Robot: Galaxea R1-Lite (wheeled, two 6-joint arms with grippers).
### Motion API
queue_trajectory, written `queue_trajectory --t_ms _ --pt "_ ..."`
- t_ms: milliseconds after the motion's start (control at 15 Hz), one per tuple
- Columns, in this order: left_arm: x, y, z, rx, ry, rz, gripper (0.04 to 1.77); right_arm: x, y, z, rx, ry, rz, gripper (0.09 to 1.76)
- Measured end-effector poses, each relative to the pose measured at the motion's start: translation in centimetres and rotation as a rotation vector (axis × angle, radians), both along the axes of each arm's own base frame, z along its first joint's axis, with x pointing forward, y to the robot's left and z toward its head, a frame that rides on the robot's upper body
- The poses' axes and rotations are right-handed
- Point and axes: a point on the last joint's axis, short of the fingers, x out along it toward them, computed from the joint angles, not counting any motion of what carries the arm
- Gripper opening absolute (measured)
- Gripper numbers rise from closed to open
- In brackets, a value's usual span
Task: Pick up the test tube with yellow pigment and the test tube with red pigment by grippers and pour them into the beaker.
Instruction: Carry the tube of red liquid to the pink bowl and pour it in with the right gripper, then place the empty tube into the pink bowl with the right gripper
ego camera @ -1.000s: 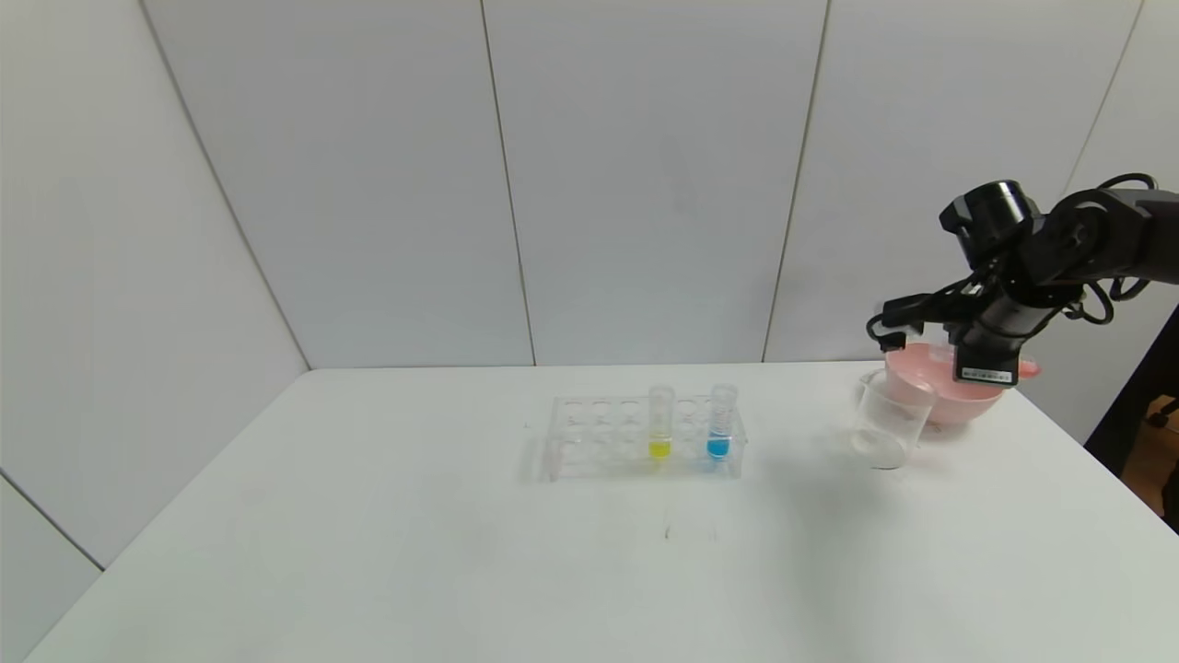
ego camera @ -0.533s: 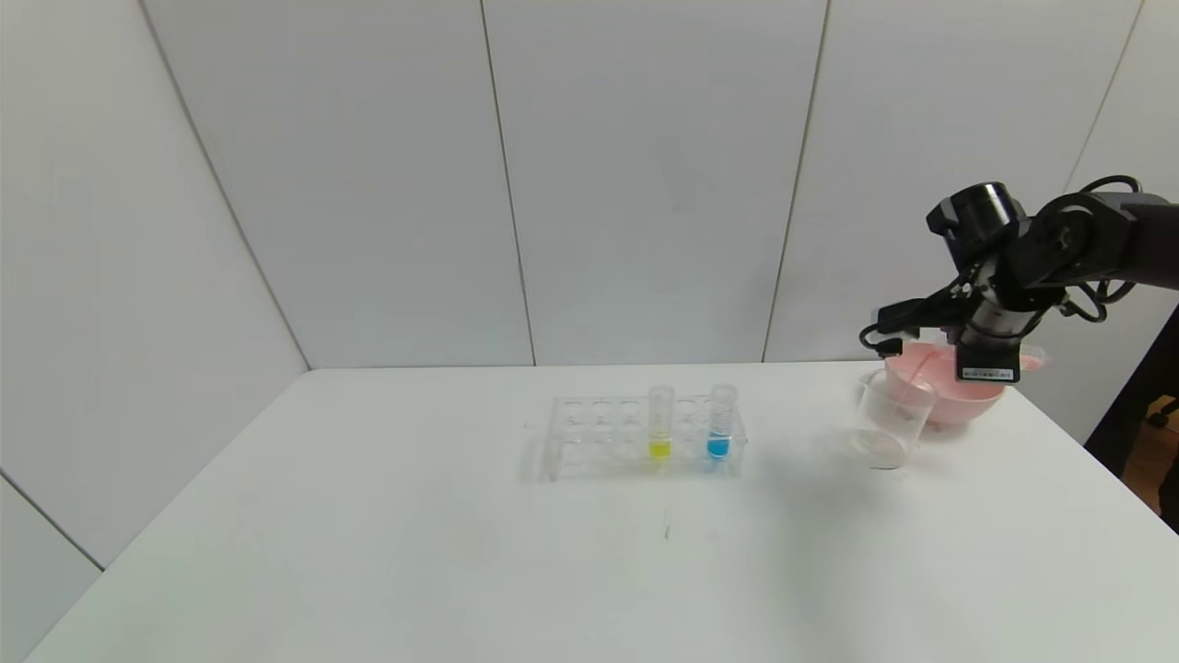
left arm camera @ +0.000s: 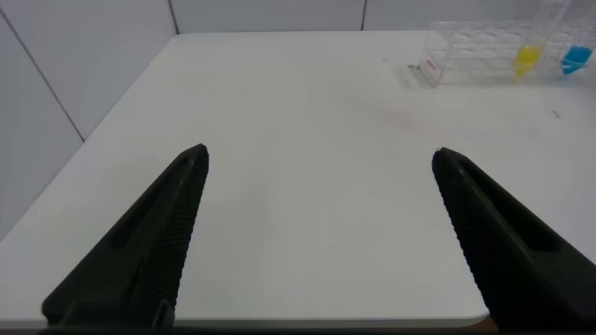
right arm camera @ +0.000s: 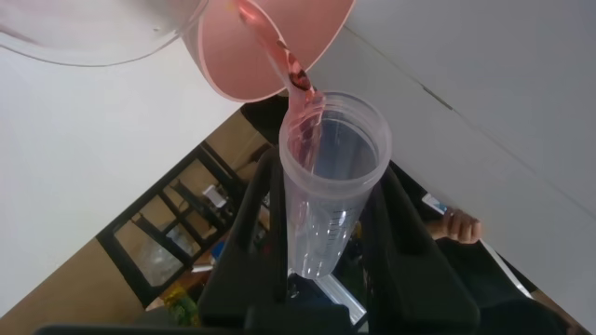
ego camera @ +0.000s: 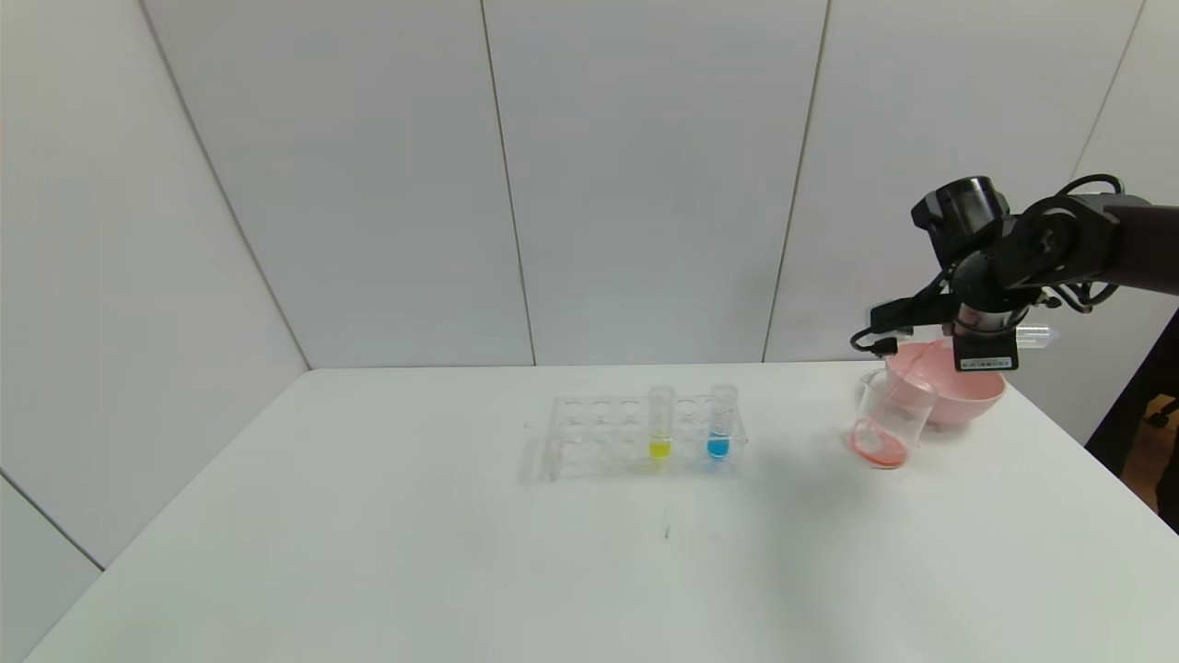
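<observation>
Left gripper point(left arm camera: 317, 233) parked off the near-left edge of the surface point(ego camera: 414, 552), jaws spread wide, nothing between them. We see it only in its own wrist view.

Clear tube rack point(ego camera: 645, 437) sits mid-surface. In it stands the yellow-pigment test tube point(ego camera: 660, 422), upright, untouched; at its 3 o'clock, just beside, a blue-liquid tube point(ego camera: 721, 422).

Further to 3 o'clock, well apart from the rack: the beaker point(ego camera: 886, 419), with a thin red-orange film at its base. The pink bowl point(ego camera: 958, 387) is right behind it, at its 1 o'clock.

Right gripper point(right arm camera: 321, 233) hangs above the beaker and bowl, jaws clamped on the red-pigment test tube point(right arm camera: 326, 195). The tube is tipped near horizontal, mouth toward the beaker. In the right wrist view, red liquid runs along the tube's inner wall to its lip and a thin stream leaves it.

We judge the step in hand to be the red pour, partly done. To do it well:
- keep the tube mouth over the beaker opening, not the bowl just behind it
- tilt a bit further, slowly, so the last drops run out
- hold the grip firm; the tube is smooth
- don't knock the beaker rim

Yellow tube not yet done.
</observation>
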Motion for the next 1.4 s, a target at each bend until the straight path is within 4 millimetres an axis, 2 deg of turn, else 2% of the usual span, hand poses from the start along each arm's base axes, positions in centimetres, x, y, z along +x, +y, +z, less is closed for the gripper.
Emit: queue_trajectory --t_ms 400,800,1000,1133,1400 --pt "0.0 0.0 0.0 0.000 0.000 0.000 1.72 -0.1 0.9 0.2 -0.097 0.023 0.010 0.51" --pt "0.0 0.0 0.0 0.000 0.000 0.000 1.72 -0.3 1.4 0.3 -0.108 0.031 0.027 0.51" --pt "0.0 0.0 0.0 0.000 0.000 0.000 1.72 -0.6 1.1 1.0 -0.096 0.008 0.020 0.51" --pt "0.0 0.0 0.0 0.000 0.000 0.000 1.72 -0.8 0.7 1.6 -0.041 -0.010 0.046 0.51" --pt "0.0 0.0 0.0 0.000 0.000 0.000 1.72 -1.2 -1.1 2.5 0.216 -0.064 0.122 0.51"
